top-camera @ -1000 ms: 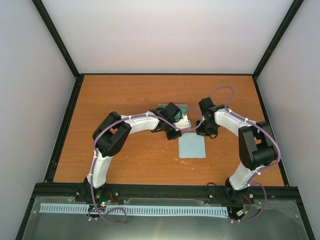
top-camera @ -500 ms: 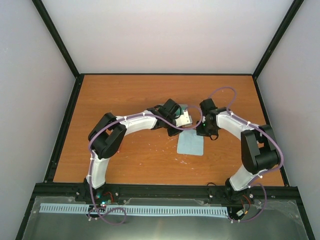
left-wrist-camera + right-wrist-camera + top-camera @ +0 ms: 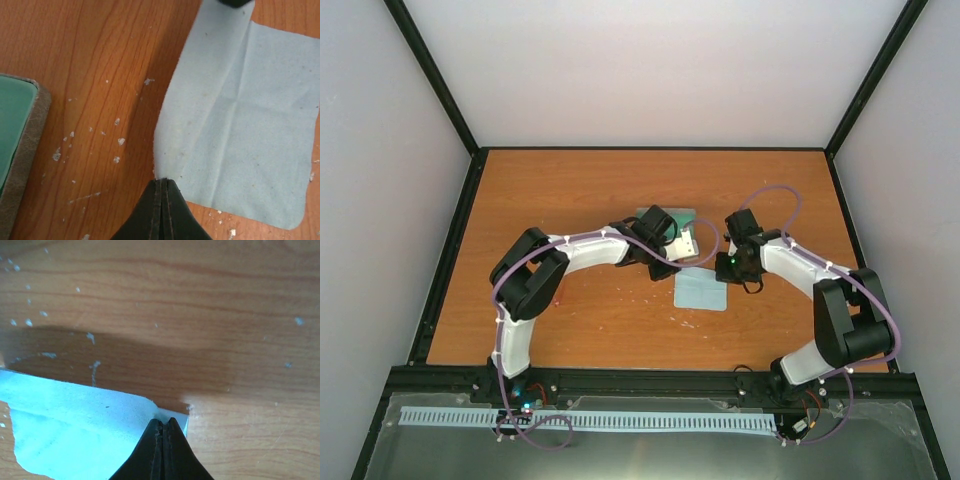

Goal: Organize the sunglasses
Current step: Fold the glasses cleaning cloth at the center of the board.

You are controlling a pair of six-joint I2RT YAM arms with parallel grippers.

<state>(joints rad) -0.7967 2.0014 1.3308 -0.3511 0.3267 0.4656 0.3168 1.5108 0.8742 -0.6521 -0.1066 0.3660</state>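
From above, two arms curve inward, the left gripper (image 3: 671,263) and right gripper (image 3: 725,268) low at one light blue cloth (image 3: 702,293) beside one grey case (image 3: 680,215); the sunglasses cannot be made out. The left wrist view shows its jaws pressed together on a cloth corner. The right wrist view shows its jaws likewise pinching another corner.

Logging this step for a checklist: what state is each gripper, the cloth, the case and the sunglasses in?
left gripper: shut on a cloth corner.
right gripper: shut on another cloth corner.
cloth: mostly flat, creased, pinched at two corners.
case: open, green lining showing.
sunglasses: not visible.
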